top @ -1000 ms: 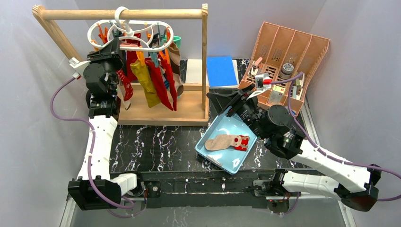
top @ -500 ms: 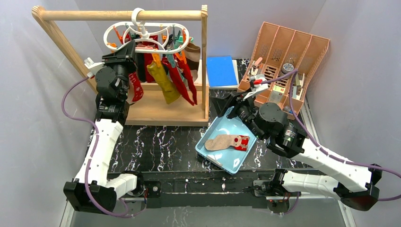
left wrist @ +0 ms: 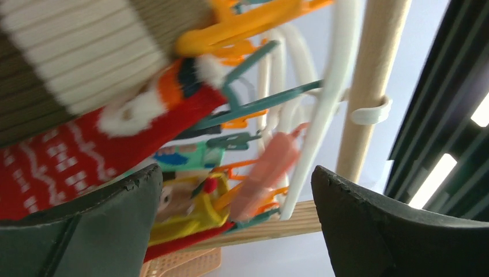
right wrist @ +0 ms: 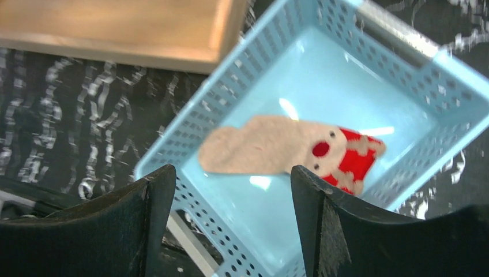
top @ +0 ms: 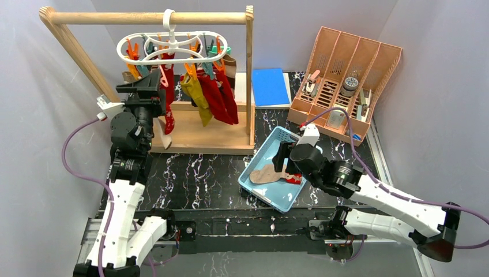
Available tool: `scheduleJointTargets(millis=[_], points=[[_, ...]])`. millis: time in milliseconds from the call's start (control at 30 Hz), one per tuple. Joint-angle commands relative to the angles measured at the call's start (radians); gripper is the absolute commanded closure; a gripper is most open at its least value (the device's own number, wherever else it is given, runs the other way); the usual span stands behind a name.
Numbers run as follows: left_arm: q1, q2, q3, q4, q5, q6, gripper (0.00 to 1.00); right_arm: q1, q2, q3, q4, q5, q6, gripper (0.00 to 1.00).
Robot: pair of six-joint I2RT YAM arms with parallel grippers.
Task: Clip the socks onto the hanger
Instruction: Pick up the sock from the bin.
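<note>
Near the front on the right, the right gripper (right wrist: 232,171) hung over the blue basket (right wrist: 190,115). Its fingers were wide apart and held nothing. One tan sock (right wrist: 259,144) with a red end lay flat inside the basket. Farther back on the left, the left gripper (left wrist: 236,172) was up beside the hanging socks (top: 222,95), wide open and holding nothing too. Those red and yellow socks hung from the white hanger (top: 170,41). Its hook sat over the wooden rail (top: 104,18) at the far side.
</note>
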Motion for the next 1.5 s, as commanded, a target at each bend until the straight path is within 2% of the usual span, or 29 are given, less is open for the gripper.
scheduleJointTargets(millis=[0,133,200,400,567,667,867,933,1067,1133,1233,1333,1467], points=[[-0.002,-0.108,-0.035,-0.151,-0.054,0.078,0.02,-0.063,0.054,-0.062,-0.082,-0.065,0.160,0.19],[-0.007,-0.252,-0.030,-0.416,-0.163,0.210,0.02,-0.242,0.106,-0.162,0.016,-0.279,0.160,0.18],[-0.010,-0.325,-0.048,-0.507,-0.209,0.267,0.02,-0.292,0.138,-0.204,0.084,-0.332,0.140,0.19],[-0.012,-0.465,-0.088,-0.734,-0.231,0.372,0.02,-0.320,0.326,-0.179,0.137,-0.386,0.091,0.22],[-0.012,-0.533,-0.114,-0.851,-0.222,0.424,0.02,-0.320,0.426,-0.162,0.131,-0.410,0.065,0.30],[-0.012,-0.553,-0.109,-0.879,-0.239,0.457,0.02,-0.320,0.454,-0.161,0.120,-0.418,0.044,0.44],[-0.012,-0.551,-0.090,-0.865,-0.220,0.520,0.02,-0.320,0.414,-0.078,0.047,-0.330,-0.040,0.88],[-0.012,-0.544,-0.088,-0.842,-0.182,0.546,0.02,-0.320,0.372,-0.006,0.006,-0.291,-0.078,0.99],[-0.012,-0.528,-0.077,-0.830,-0.076,0.580,0.02,-0.319,0.277,0.158,-0.065,-0.278,-0.181,0.99],[-0.012,-0.524,-0.069,-0.828,-0.032,0.590,0.02,-0.314,0.216,0.217,-0.067,-0.327,-0.260,0.99],[-0.012,-0.514,-0.065,-0.811,0.043,0.601,0.02,-0.308,0.137,0.282,-0.066,-0.504,-0.447,0.99],[-0.013,-0.499,-0.084,-0.690,0.299,0.649,0.02,-0.289,0.036,0.294,-0.039,-0.685,-0.610,0.99],[-0.013,-0.471,-0.131,-0.454,0.639,0.559,0.02,-0.284,-0.092,0.246,0.068,-0.858,-0.806,0.99]])
